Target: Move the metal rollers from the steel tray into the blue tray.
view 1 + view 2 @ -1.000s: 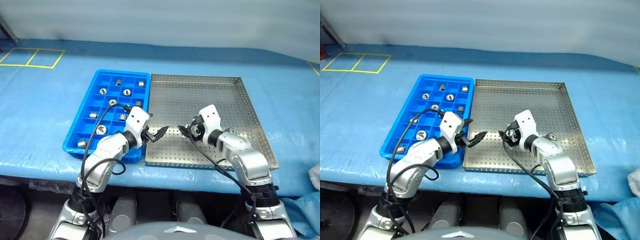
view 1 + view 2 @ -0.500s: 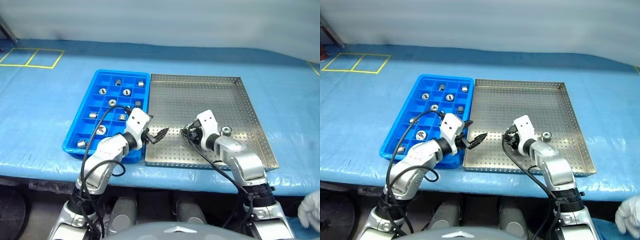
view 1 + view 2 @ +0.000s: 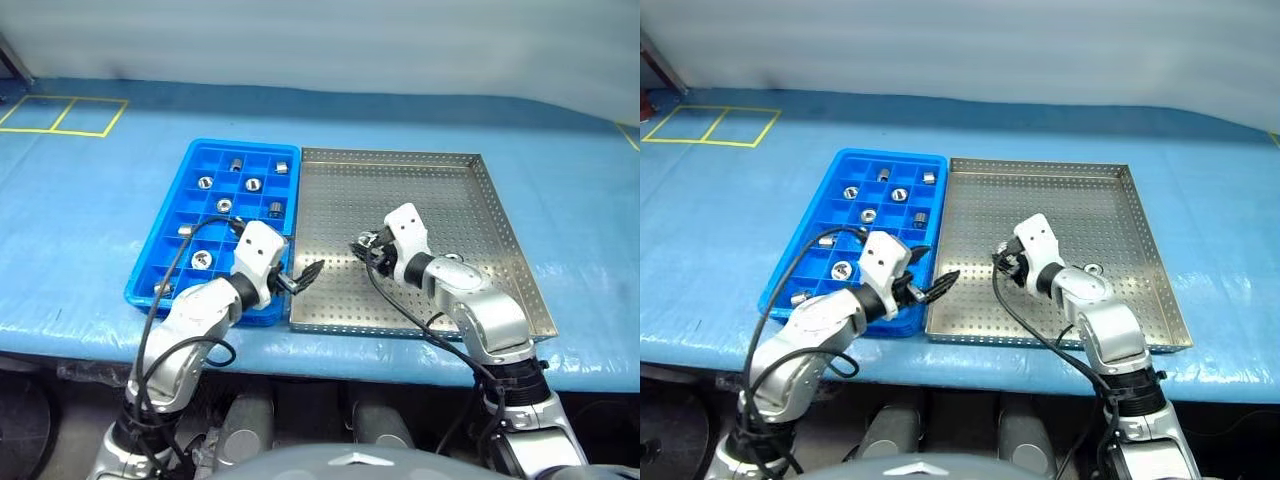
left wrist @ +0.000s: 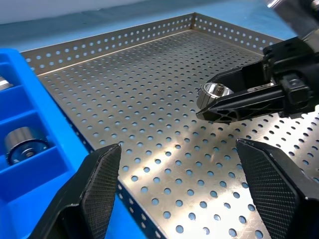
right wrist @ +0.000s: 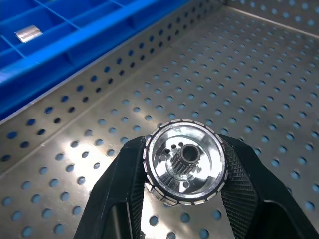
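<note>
Metal roller (image 5: 183, 168) in right hand (image 5: 182, 199)

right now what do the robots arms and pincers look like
Both arms are silver-grey metal with rounded segments, each ending in a white boxy wrist block. A black cable loops loosely along each arm. The left pincer and right pincer each have two black, wedge-shaped fingers with a fine cross-hatched grip texture on the inner faces.
</note>
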`<state>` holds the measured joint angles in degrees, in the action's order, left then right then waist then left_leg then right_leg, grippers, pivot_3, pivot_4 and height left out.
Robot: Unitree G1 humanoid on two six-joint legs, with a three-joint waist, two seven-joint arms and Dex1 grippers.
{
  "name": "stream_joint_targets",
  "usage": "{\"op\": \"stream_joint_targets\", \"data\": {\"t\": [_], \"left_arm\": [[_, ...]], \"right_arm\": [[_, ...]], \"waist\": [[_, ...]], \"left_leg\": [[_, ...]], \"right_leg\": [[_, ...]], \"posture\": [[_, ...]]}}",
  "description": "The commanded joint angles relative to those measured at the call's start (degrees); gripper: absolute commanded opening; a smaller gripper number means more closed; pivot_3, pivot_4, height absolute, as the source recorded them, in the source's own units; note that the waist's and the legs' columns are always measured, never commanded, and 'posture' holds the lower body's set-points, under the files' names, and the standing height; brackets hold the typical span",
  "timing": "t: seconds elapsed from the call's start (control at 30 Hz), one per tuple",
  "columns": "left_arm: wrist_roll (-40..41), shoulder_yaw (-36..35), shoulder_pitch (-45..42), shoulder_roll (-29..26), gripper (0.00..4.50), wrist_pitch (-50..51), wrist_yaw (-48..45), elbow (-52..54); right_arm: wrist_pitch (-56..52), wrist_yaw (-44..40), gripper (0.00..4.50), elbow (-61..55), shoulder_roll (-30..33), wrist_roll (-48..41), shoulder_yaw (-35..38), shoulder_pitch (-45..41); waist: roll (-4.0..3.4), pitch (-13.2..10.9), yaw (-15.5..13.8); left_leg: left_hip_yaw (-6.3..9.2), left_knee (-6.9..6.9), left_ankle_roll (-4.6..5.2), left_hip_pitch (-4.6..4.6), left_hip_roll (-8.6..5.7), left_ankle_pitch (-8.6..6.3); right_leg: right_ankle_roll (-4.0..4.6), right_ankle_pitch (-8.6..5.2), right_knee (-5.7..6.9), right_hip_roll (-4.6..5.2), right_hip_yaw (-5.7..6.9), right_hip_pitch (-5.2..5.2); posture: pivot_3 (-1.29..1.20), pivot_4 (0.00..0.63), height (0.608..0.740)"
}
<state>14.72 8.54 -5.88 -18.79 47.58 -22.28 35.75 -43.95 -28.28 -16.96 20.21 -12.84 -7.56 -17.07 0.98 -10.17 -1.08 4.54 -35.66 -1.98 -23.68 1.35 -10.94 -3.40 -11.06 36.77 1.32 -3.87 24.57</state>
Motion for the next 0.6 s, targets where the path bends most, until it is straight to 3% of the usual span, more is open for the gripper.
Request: {"op": "stream_joint_targets", "data": {"t": [0.03,0.3,0.6], "left_arm": [[0.42,-4.12,1.48,-2.13,4.01,7.46,3.23,8.93],[0.13,-10.97,8.76,-4.66,4.01,19.51,7.50,20.64],[-0.06,-15.38,16.75,-5.96,4.01,22.36,9.26,24.25]], "right_arm": [[1.56,-3.45,1.76,-4.81,-0.54,-1.90,-3.68,-2.49],[4.01,-6.68,1.76,0.47,-6.18,-1.56,-12.08,-7.63],[9.09,-8.07,1.76,11.23,-12.29,-0.41,-14.41,-12.81]], "waist": [[0.00,0.00,-0.13],[0.02,-0.01,-1.76],[0.02,-0.01,-4.93]], "left_leg": [[0.01,0.00,0.00,0.01,0.01,0.00],[0.07,0.02,-0.01,0.00,0.01,0.00],[0.10,0.06,-0.03,-0.01,0.03,-0.01]], "right_leg": [[0.01,-0.01,0.00,-0.01,0.01,0.00],[0.03,-0.02,-0.02,-0.01,0.07,-0.01],[0.09,-0.05,-0.01,0.00,0.15,0.05]], "posture": [[0.28,0.150,0.740],[0.36,0.150,0.740],[0.44,0.150,0.740]]}}
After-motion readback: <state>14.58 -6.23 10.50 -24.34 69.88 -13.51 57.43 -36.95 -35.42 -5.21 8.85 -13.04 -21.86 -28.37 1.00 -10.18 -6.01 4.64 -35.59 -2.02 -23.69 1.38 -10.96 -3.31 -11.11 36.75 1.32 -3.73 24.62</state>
